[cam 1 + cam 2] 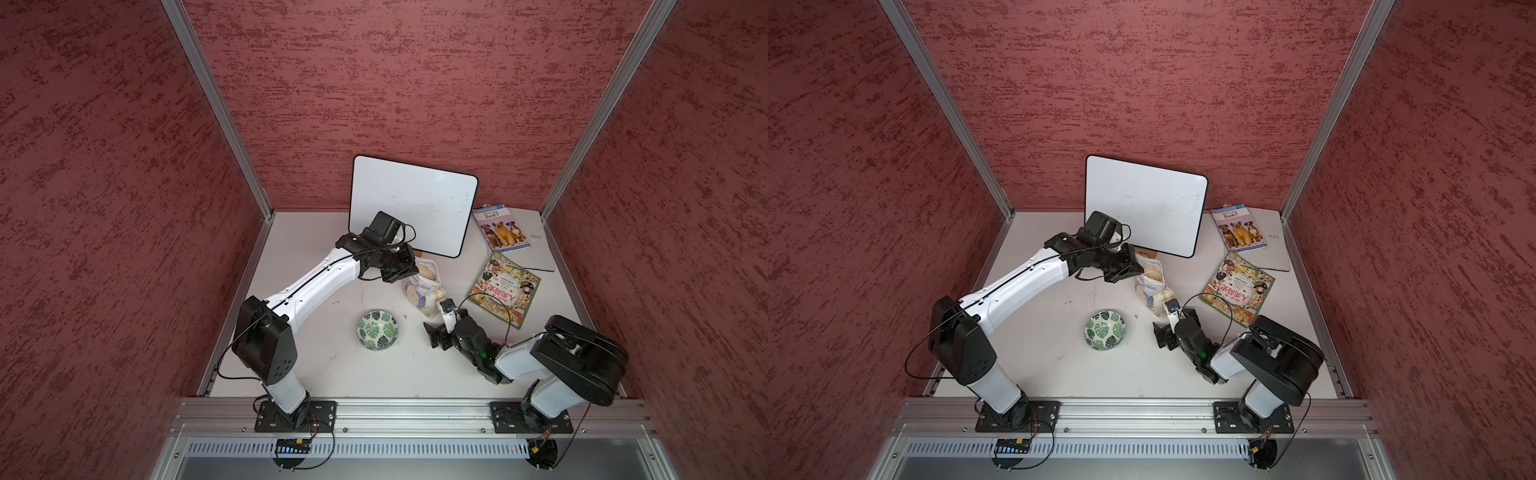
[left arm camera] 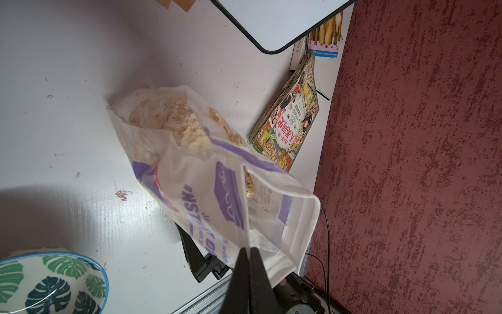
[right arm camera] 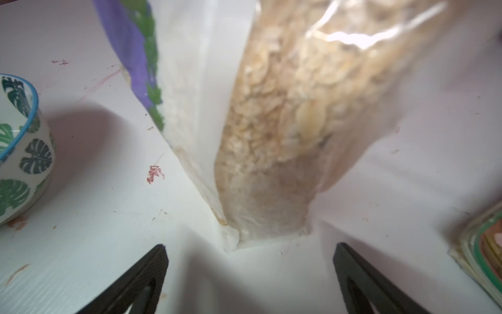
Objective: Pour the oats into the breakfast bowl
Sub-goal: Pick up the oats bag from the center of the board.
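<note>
Pinching floppy oats bag, near frame centre, by top seam with left gripper; holding right gripper wide open at base. Probably slippery, bottom-heavy: gripping base fold advisable.

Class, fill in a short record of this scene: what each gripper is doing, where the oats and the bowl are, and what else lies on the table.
left gripper: shut on an edge of the oats bag
right gripper: open, jaws either side of a corner of the bag, not gripping
breakfast bowl: upright on the table, no oats inside, apart from the bag
other things: whiteboard at the back wall, dog book, picture book
</note>
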Robot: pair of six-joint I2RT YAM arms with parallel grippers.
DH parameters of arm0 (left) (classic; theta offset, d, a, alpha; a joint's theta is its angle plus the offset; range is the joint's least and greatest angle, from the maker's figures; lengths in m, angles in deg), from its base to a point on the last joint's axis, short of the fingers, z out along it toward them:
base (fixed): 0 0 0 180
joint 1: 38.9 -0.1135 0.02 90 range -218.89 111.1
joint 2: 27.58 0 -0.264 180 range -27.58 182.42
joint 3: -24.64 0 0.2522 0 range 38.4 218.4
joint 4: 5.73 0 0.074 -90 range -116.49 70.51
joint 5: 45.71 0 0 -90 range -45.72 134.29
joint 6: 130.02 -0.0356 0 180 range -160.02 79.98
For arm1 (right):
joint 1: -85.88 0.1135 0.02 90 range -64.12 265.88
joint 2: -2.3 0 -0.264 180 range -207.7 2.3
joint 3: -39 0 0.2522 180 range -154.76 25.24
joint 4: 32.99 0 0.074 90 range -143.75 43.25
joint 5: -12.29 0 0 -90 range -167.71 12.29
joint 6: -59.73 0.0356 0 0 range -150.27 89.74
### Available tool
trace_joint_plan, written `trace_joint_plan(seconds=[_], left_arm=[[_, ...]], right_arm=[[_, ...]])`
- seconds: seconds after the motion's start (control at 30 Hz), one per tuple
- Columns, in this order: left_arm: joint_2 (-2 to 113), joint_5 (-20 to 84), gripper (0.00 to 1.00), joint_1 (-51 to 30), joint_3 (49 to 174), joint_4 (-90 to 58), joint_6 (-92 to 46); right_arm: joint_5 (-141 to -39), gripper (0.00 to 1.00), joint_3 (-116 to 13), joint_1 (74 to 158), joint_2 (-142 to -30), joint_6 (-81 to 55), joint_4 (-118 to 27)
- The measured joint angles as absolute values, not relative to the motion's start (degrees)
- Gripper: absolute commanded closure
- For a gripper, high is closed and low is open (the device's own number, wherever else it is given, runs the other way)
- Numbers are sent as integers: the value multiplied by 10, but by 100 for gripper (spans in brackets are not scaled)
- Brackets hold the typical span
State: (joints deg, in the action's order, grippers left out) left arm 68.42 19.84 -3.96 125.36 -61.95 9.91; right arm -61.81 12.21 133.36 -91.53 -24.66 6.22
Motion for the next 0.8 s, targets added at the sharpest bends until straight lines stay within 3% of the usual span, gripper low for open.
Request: trace_joint_plan(seconds=[0.2, 0.5, 0.67, 0.73, 0.8], left_arm=[[684, 198, 100, -40, 1254, -621, 96], [683, 197, 100, -40, 1254, -624, 96], [683, 199, 100, -40, 1254, -624, 96], [683, 200, 100, -40, 1254, -624, 96], [683, 200, 100, -40, 1254, -623, 96]], right_arm=[[-609, 1, 101, 1334, -1046, -292, 228], [-579, 5, 58, 1334, -1076, -328, 287], [-569, 20, 31, 1334, -1108, -333, 305], [-564, 36, 27, 1334, -1113, -337, 310], [-562, 43, 27, 1334, -1112, -340, 312]])
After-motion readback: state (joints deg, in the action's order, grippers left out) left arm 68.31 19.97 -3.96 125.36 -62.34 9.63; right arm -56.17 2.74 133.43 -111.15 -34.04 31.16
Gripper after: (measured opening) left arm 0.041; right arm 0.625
